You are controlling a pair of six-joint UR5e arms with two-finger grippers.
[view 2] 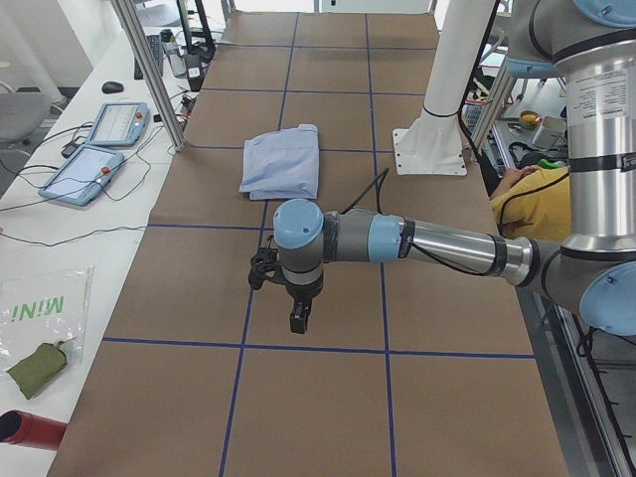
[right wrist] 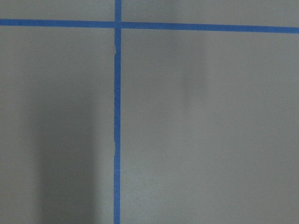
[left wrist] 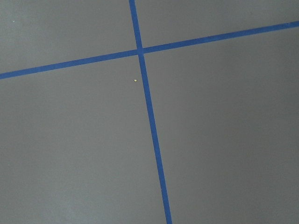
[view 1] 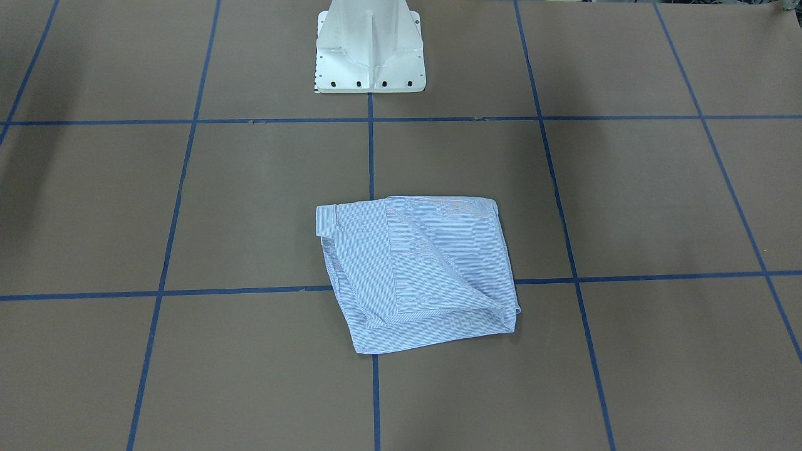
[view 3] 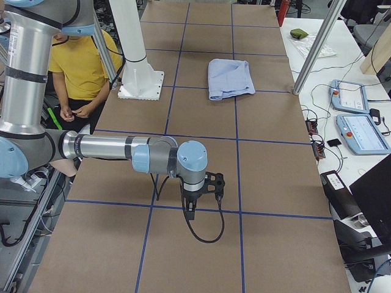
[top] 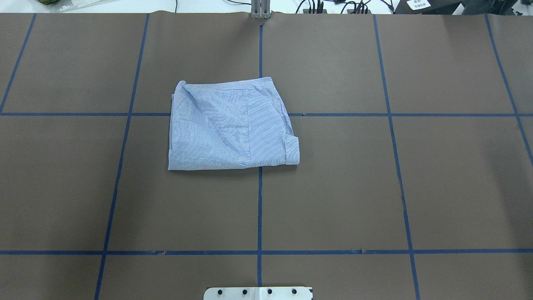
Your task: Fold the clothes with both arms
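Note:
The clothes are one light blue striped shirt (view 1: 416, 272), folded into a compact rectangle and lying flat near the middle of the brown table (top: 231, 125). It also shows in both side views (view 2: 281, 161) (view 3: 230, 78). My left arm's gripper (view 2: 298, 318) hangs over bare table far from the shirt. My right arm's gripper (view 3: 190, 210) hangs over the other end, also far from it. Both show only in the side views, so I cannot tell whether they are open or shut. The wrist views hold only brown table and blue tape lines.
The white pedestal base (view 1: 369, 50) stands behind the shirt. A person in a yellow shirt (view 3: 82, 67) sits beside the table near the base. Two tablets (view 2: 99, 149) and cables lie on the side bench, with metal posts (view 2: 149, 70) at its edge.

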